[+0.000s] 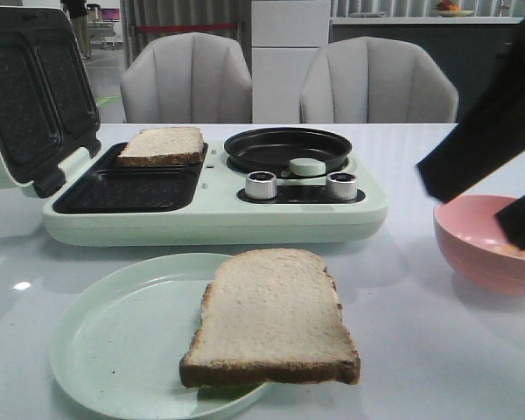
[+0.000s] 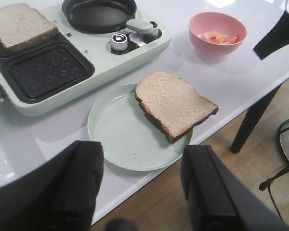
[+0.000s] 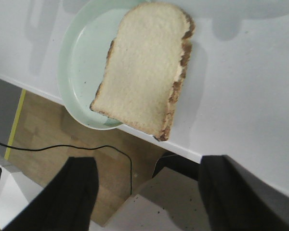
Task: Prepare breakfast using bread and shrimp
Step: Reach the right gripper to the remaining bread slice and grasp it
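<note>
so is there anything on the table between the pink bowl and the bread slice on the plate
No. In the left wrist view, the stretch between the pink bowl and the bread slice on the plate is bare white table.

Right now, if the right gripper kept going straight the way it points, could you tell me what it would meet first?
Probably the slice of bread overhanging the pale green plate: the right gripper, open and empty, has it centred ahead in its wrist view. Depth is unclear, though.
</note>
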`<state>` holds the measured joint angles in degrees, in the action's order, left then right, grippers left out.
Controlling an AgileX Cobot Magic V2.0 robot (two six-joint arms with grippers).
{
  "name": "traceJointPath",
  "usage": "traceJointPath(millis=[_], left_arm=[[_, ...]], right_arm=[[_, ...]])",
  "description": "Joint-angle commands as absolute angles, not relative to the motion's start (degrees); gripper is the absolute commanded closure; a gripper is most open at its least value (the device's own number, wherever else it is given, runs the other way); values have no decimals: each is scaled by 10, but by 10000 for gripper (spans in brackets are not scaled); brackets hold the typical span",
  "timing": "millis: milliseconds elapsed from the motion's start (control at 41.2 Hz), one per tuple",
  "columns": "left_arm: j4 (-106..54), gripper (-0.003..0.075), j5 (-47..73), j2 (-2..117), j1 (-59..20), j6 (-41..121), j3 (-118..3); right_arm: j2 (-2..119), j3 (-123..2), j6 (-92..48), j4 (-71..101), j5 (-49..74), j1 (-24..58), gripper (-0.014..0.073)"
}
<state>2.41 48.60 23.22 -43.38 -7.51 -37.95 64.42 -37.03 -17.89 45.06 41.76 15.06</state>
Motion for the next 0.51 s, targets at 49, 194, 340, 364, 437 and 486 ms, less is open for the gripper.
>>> traceJointPath(millis=[49, 194, 340, 364, 437, 486], left_arm=[[20, 298, 437, 236, -433, -77, -394], [20, 298, 437, 236, -433, -77, -394], [20, 298, 437, 236, -433, -77, -394], [20, 298, 437, 236, -433, -77, -394], [20, 298, 437, 236, -433, -77, -394], [20, 298, 437, 236, -433, -77, -394]], right_arm=[[725, -389, -199, 509, 345, 207, 46], [809, -394, -199, 534, 290, 235, 46], [884, -427, -202, 536, 291, 235, 46], [892, -434, -202, 536, 292, 235, 46], [917, -453, -206, 536, 297, 235, 46], [932, -466, -209, 536, 303, 235, 46]])
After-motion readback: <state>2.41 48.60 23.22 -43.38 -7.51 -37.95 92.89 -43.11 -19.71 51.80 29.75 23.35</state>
